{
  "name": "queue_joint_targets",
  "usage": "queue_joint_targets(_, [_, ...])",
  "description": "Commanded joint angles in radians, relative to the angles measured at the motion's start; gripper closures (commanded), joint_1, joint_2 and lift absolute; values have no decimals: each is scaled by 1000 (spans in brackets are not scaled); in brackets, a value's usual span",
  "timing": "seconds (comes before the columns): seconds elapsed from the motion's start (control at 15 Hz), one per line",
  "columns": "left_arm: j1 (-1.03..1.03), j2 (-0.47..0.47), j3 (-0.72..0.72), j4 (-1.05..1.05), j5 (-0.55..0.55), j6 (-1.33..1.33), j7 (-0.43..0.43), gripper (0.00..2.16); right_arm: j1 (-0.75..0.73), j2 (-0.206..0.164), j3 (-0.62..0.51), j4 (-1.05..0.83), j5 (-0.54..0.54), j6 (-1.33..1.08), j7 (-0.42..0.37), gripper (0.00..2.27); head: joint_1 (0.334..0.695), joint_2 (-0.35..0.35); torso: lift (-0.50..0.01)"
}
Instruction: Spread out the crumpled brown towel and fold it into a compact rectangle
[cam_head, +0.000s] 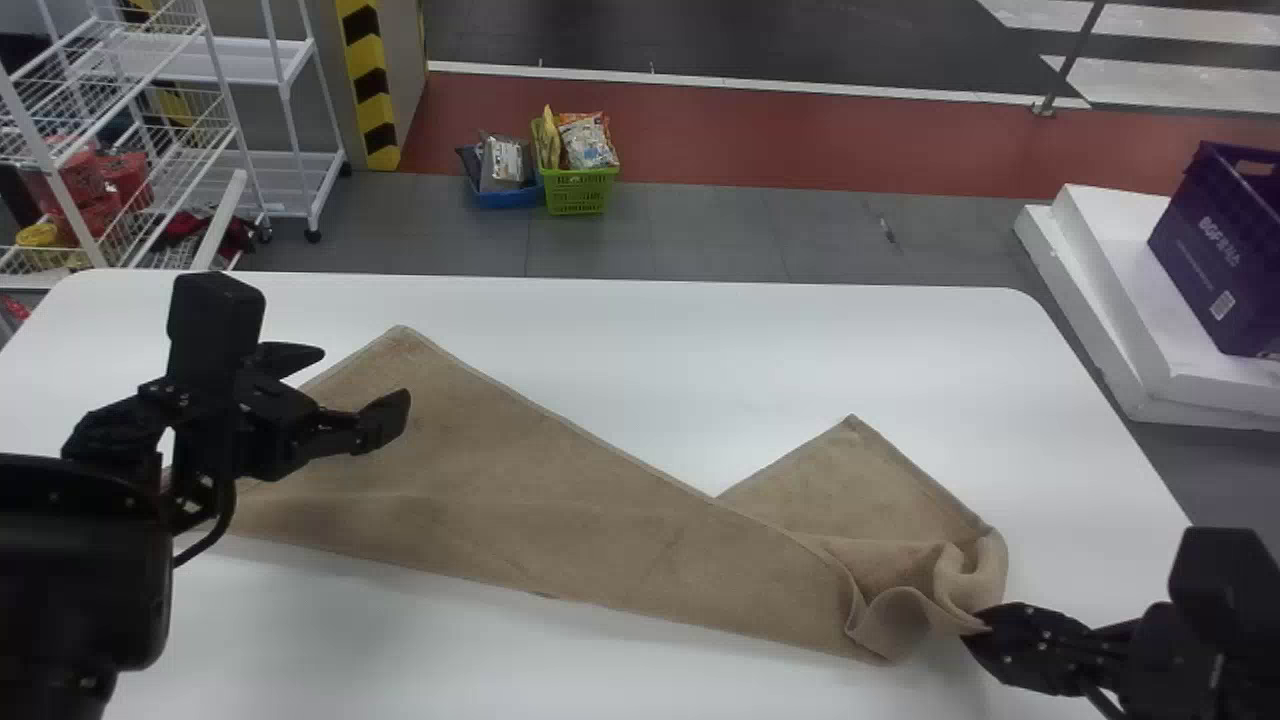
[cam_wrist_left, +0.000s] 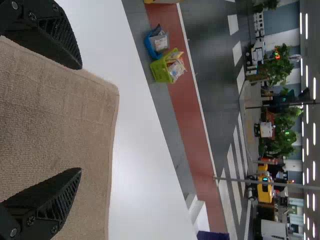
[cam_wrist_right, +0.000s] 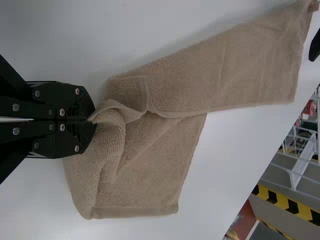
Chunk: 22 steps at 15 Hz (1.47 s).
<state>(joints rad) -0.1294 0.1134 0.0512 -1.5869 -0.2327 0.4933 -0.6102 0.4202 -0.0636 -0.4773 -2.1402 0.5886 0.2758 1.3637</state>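
**Brown towel (cam_head: 560, 520) pinched at 1 end, bunching a risk on the surface (cam_head: 600, 340)**

The towel lies lengthwise across the surface, long part fairly flat, right end doubled and rumpled. The right end effector (cam_head: 977, 628) is clamped on a pinch of that rumpled end; the left end effector (cam_head: 366, 375) hangs over the other end, its 2 fingers apart. Pulling the right pinch alone could drag the whole cloth askew or tighten the curl, since the other end seems unheld. A shallow pinch might slip, and a left grasp may catch 2 layers or miss the thin edge.

The surface is white, with rounded corners. Beyond stand white shelving (cam_head: 240, 62), a green basket (cam_head: 580, 190) beside a blue basket (cam_head: 507, 198), and, at right, a purple crate (cam_head: 1225, 260) on white blocks (cam_head: 1100, 270).
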Motion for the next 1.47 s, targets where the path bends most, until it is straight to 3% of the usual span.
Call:
queue_joint_targets(0.0, [-39,-6,-10,67,-17,0,1,100,8,1,3,-6,0,0,3,1312,695,-118,-127])
queue_joint_targets(0.4, [-101,-6,-7,165,-99,49,12,144,12,1,-3,-6,0,-6,3,1312,695,-105,-127])
queue_joint_targets(0.93, [-110,3,-4,194,-106,55,-11,225,12,-1,-6,-1,-4,-22,3,1312,695,-85,-127])
queue_joint_targets(1.33, [-111,5,4,206,-119,58,-56,431,12,1,-7,0,-9,-22,3,1312,695,-88,-127])
queue_joint_targets(1.4, [-111,6,6,205,-119,58,-65,556,12,-1,-7,0,-9,-22,3,1312,695,-88,-127])
